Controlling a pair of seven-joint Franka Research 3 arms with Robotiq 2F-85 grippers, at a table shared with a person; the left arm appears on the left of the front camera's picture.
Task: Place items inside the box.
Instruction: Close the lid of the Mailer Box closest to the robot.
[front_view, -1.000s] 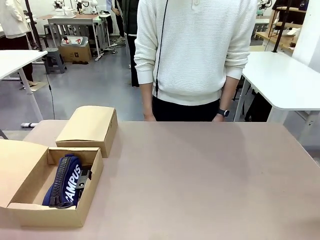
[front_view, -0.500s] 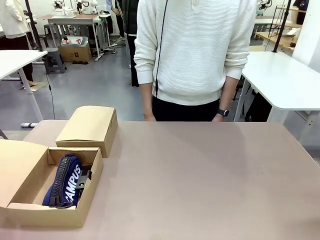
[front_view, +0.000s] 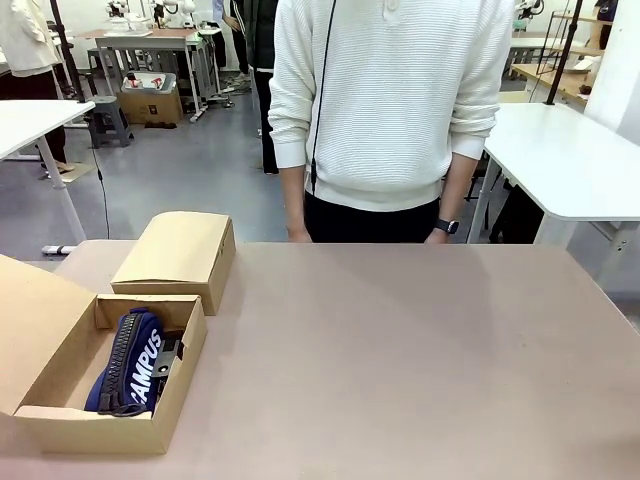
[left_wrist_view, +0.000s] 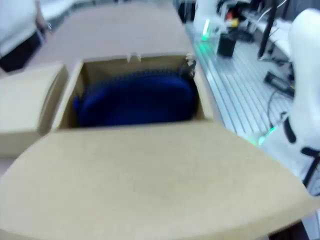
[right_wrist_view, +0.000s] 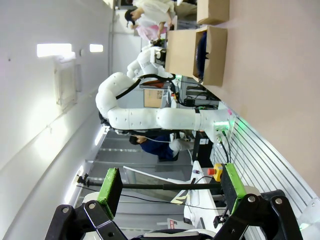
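While the right end effector (right_wrist_view: 170, 187) gapes empty, white "CAMPUS" lettering marks the navy pouch (front_view: 128, 362) inside the box (front_view: 175, 372).

Right pincer (right_wrist_view: 170, 190) agape, fingers well apart, holding nothing

Behind the brown table (front_view: 420, 350) there is a grey floor (front_view: 190, 170), white tables (front_view: 570, 160) stand at both sides, and a cardboard carton (front_view: 150, 103) sits under a far workbench (front_view: 150, 42).

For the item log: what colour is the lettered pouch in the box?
Navy with white lettering; the pouch shows best in the front view.
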